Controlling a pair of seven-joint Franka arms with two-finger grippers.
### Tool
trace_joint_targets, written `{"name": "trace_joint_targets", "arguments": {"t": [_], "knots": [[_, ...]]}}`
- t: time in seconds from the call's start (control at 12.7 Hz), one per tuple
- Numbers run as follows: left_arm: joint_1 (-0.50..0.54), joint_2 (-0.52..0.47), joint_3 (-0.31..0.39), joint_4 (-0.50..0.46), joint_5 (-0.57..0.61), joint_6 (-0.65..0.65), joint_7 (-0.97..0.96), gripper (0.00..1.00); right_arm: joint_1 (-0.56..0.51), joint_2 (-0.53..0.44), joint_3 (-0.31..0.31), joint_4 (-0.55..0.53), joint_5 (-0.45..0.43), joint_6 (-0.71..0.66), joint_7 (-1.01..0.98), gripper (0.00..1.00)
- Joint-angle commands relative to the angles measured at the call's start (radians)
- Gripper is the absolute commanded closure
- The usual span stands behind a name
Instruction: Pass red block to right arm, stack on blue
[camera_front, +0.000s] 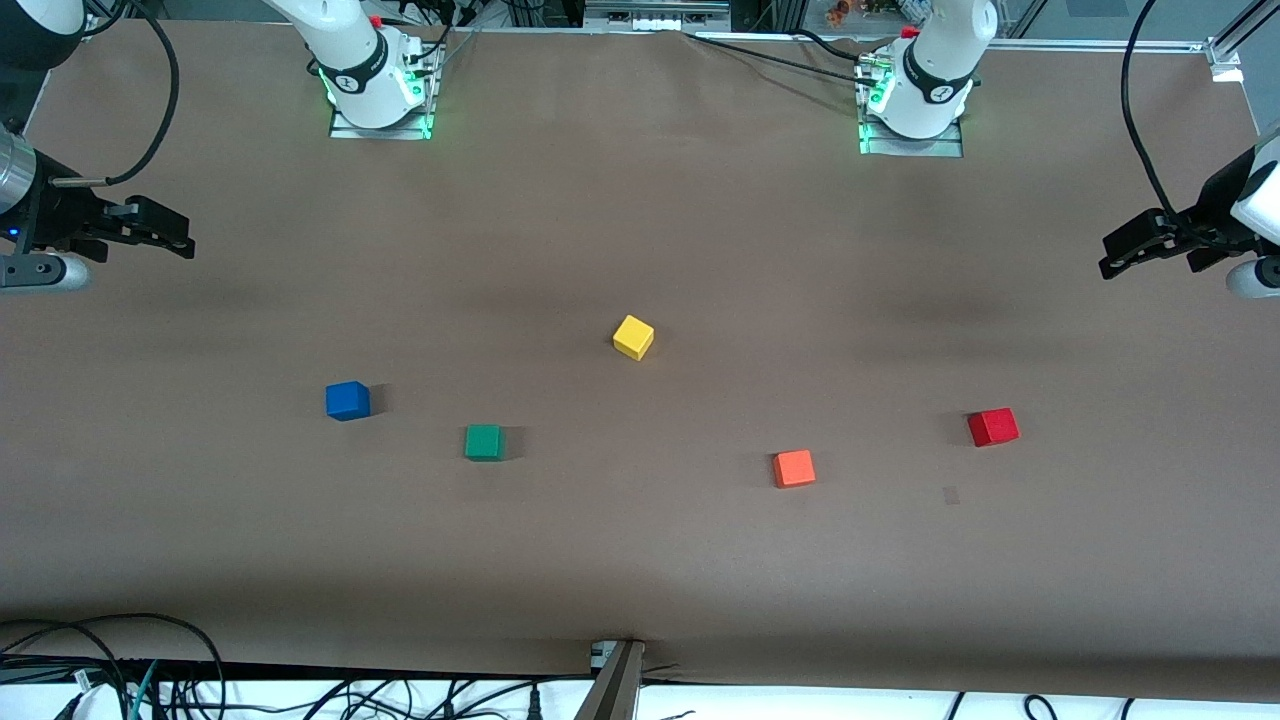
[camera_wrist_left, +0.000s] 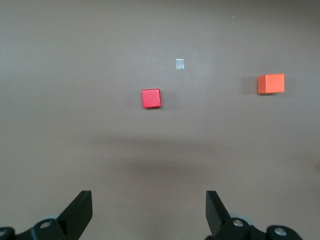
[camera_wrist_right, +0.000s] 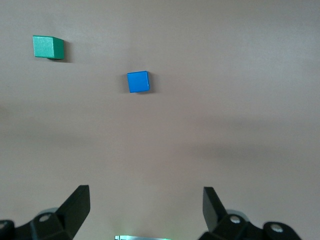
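Note:
The red block (camera_front: 993, 427) lies on the brown table toward the left arm's end; it also shows in the left wrist view (camera_wrist_left: 151, 98). The blue cube (camera_front: 347, 400) lies toward the right arm's end and shows in the right wrist view (camera_wrist_right: 138, 81). My left gripper (camera_front: 1112, 258) hangs open and empty high over the table's edge at the left arm's end; its fingertips (camera_wrist_left: 82, 202) stand wide apart. My right gripper (camera_front: 185, 240) hangs open and empty over the edge at the right arm's end, fingertips (camera_wrist_right: 80, 199) wide apart.
A yellow cube (camera_front: 633, 337) lies mid-table. A green cube (camera_front: 484, 442) lies beside the blue one, nearer the camera. An orange cube (camera_front: 794, 468) lies beside the red block. A small grey tape patch (camera_front: 951, 495) marks the table near the red block.

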Motion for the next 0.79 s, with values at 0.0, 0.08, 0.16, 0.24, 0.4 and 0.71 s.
{"name": "trace_joint_targets", "arguments": {"t": [0.0,0.08,0.16,0.24,0.4,0.71], "knots": [[0.007,-0.011,0.001,0.002,-0.034,-0.017,0.032,0.0,-0.001,0.009,0.002,0.024,0.002,-0.005,-0.014,0.0],[0.007,-0.006,0.003,0.011,-0.034,-0.016,0.032,0.0,-0.001,0.009,0.002,0.024,0.002,-0.004,-0.014,0.0],[0.005,-0.003,0.003,0.017,-0.037,-0.014,0.023,0.0,-0.001,0.009,0.002,0.024,0.002,-0.004,-0.014,0.0],[0.005,-0.003,0.003,0.016,-0.042,-0.014,0.021,0.0,-0.001,0.009,0.002,0.024,0.002,-0.004,-0.014,0.0],[0.005,-0.005,0.003,0.016,-0.042,-0.014,0.023,0.0,-0.001,0.009,0.002,0.024,0.002,-0.004,-0.014,0.0],[0.005,-0.003,0.003,0.016,-0.044,-0.016,0.023,0.0,-0.001,0.009,0.002,0.024,0.002,-0.004,-0.014,0.0]]}}
